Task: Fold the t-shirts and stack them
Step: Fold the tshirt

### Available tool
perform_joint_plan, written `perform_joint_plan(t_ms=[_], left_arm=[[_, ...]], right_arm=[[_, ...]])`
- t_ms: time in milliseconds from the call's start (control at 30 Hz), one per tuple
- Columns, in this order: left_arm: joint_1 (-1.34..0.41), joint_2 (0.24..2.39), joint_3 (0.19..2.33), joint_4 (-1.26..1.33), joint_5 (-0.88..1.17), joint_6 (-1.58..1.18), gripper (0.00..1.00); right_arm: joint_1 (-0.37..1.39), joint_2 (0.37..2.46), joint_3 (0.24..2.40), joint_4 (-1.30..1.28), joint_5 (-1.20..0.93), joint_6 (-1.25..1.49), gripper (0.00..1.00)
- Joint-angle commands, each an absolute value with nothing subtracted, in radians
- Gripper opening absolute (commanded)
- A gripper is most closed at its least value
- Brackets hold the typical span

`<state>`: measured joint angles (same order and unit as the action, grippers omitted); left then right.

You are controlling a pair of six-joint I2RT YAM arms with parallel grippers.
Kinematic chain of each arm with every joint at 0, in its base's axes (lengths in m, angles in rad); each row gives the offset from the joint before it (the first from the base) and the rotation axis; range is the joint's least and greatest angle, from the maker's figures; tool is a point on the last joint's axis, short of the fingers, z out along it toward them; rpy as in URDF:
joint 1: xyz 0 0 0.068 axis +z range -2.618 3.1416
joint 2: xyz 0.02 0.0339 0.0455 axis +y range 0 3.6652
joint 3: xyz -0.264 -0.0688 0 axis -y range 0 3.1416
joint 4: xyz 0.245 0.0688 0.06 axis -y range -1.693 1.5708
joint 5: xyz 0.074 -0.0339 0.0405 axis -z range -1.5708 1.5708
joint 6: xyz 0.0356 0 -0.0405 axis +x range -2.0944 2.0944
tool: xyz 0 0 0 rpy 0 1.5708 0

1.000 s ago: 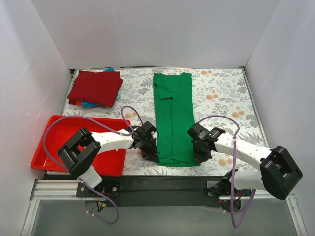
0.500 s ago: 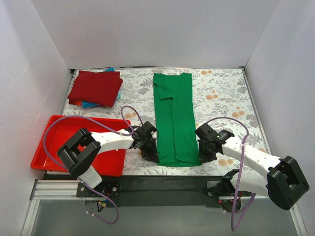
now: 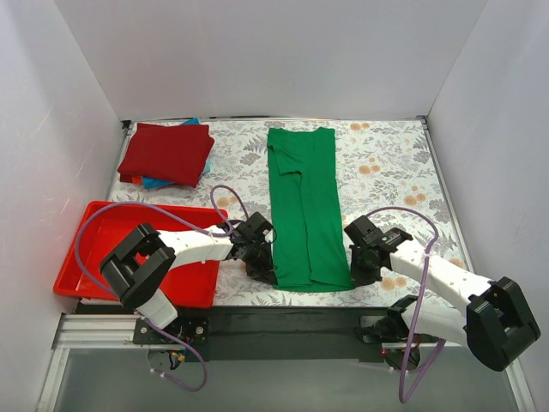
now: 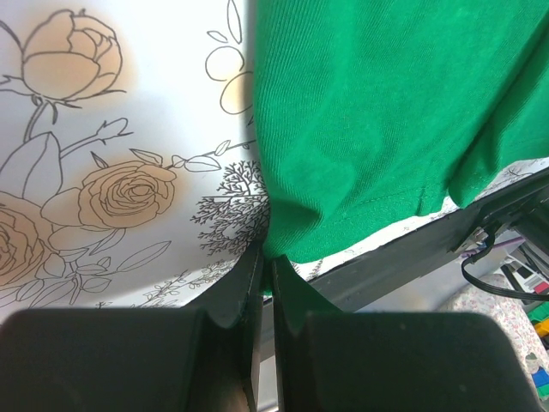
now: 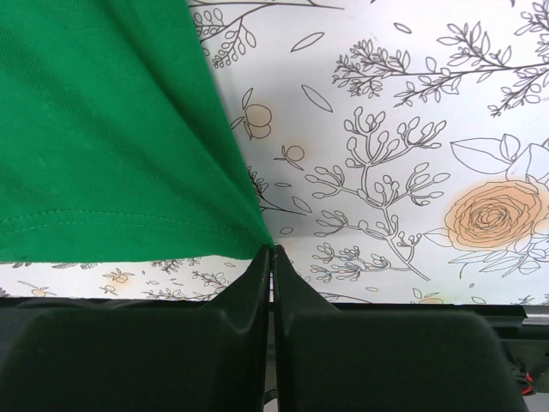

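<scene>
Floral-print tabletop [image 3: 386, 172] boxed in by white walls; down its middle, a bright green t-shirt [image 3: 304, 206] folded into a long strip, hem at the near edge; left gripper [image 4: 266, 262] clenched on the hem's left corner, right gripper [image 5: 271, 255] clenched on its right corner; far left, folded dark red t-shirt [image 3: 167, 153] stacked on a blue t-shirt [image 3: 157, 182]; red plastic tray [image 3: 94, 245] near left
</scene>
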<state>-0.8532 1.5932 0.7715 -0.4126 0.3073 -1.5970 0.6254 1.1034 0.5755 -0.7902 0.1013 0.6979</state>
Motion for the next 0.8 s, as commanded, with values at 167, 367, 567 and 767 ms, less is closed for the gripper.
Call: perform_joint_plan(t_ms=[167,367,567,767], left_arm=[[-0.859,1.595,0.739,-0.502,0.248,-1.58,0.0],[-0.861,1.589,0.742,-0.5,0.255,-1.582,0.0],[-0.861,1.58,0.741,-0.5,0.259,-1.585,0.0],[-0.861,1.575,0.738,-0.5,0.259,-1.588,0.0]], right_arm=[[0.621,1.078,0.607,-0.833,0.038,0.597,0.15],[0.62,1.072,0.63,-0.825,-0.015,0.581,0.43],[0.612,1.103,0.637,-0.772,-0.028,0.583,0.45],[0.592,1.124,0.609,-0.726,-0.025,0.577,0.45]])
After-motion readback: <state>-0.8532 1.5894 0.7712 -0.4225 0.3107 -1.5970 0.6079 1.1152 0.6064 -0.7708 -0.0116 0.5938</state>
